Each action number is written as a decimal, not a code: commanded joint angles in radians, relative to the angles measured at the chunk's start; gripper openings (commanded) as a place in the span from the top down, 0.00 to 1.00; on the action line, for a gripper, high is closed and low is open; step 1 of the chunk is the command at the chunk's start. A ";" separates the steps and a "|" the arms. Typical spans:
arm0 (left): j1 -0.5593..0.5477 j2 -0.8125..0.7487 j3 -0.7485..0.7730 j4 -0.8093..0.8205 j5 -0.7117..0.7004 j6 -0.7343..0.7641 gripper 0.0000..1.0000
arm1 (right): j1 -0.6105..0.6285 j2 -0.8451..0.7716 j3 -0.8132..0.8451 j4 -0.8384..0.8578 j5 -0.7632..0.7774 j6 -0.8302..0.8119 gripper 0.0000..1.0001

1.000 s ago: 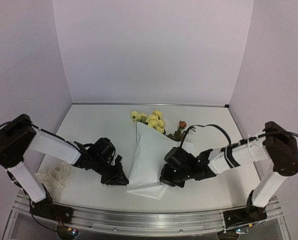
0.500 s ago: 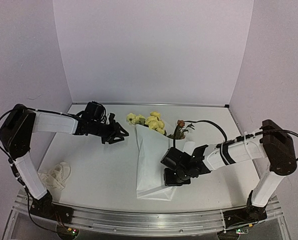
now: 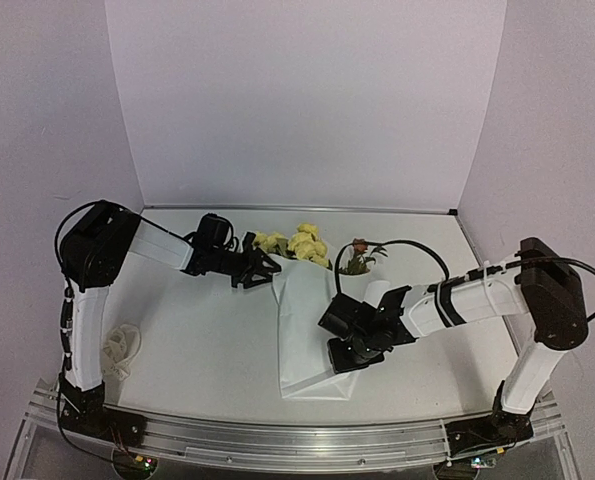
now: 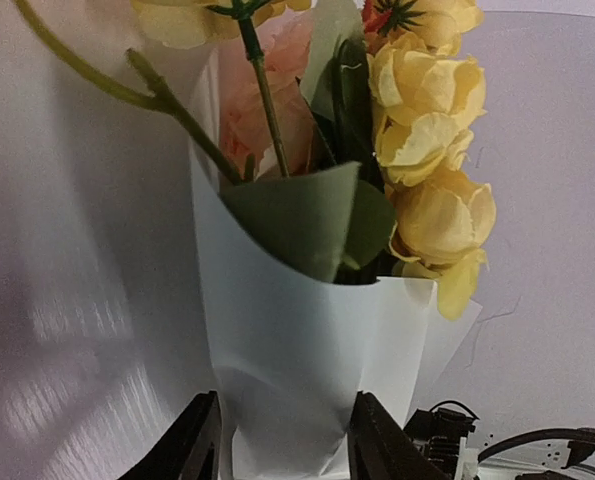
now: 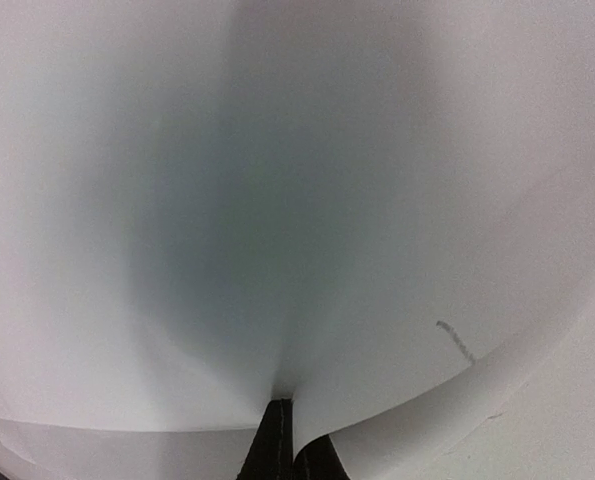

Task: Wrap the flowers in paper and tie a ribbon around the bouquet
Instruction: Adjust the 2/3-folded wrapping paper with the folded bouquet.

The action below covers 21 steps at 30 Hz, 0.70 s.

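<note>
Obs: bouquet [image 3: 305, 320] lies mid-surface [image 3: 197, 330], flowers [image 3: 299, 243] toward the back wall, paper [image 4: 297, 340] coned around the stems. Right end effector [image 3: 345, 352] is closed flat on the paper's lower fold. Left end effector [image 3: 265, 268] is about half open, fingers [image 4: 192, 445] either side of the paper near the cone's mouth, contact not discernible. Judgement: the wrap needs securing, so right should pin the seam while left closes gently on the cone, clear of the blooms, before either goes for the ribbon [image 3: 117, 347] lying near the left arm's base.
</note>
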 commanded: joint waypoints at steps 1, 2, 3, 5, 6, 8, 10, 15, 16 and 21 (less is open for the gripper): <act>0.019 0.044 0.087 0.062 0.020 -0.015 0.77 | -0.002 0.013 0.023 -0.034 0.036 -0.040 1.00; 0.026 0.051 0.095 0.050 0.009 -0.013 0.83 | -0.002 0.012 0.021 -0.033 0.038 -0.045 1.00; 0.034 0.055 0.105 0.026 -0.005 -0.001 0.89 | -0.002 0.011 0.019 -0.034 0.041 -0.051 1.00; 0.048 0.049 0.124 -0.042 -0.035 0.041 0.99 | -0.003 0.004 0.016 -0.034 0.047 -0.067 1.00; 0.054 0.041 0.129 -0.073 -0.050 0.065 1.00 | -0.003 0.001 0.017 -0.034 0.048 -0.079 1.00; 0.070 0.020 0.131 -0.133 -0.081 0.110 1.00 | -0.003 -0.001 0.025 -0.033 0.049 -0.104 1.00; 0.087 -0.003 0.126 -0.189 -0.112 0.145 1.00 | -0.003 0.006 0.044 -0.030 0.056 -0.130 1.00; 0.130 -0.035 0.115 -0.288 -0.186 0.194 1.00 | -0.003 0.051 0.131 -0.019 0.064 -0.201 1.00; 0.143 -0.041 0.106 -0.297 -0.199 0.193 1.00 | -0.005 0.065 0.149 -0.012 0.061 -0.217 1.00; 0.176 -0.060 0.092 -0.314 -0.200 0.215 1.00 | -0.010 0.117 0.219 -0.007 0.031 -0.237 1.00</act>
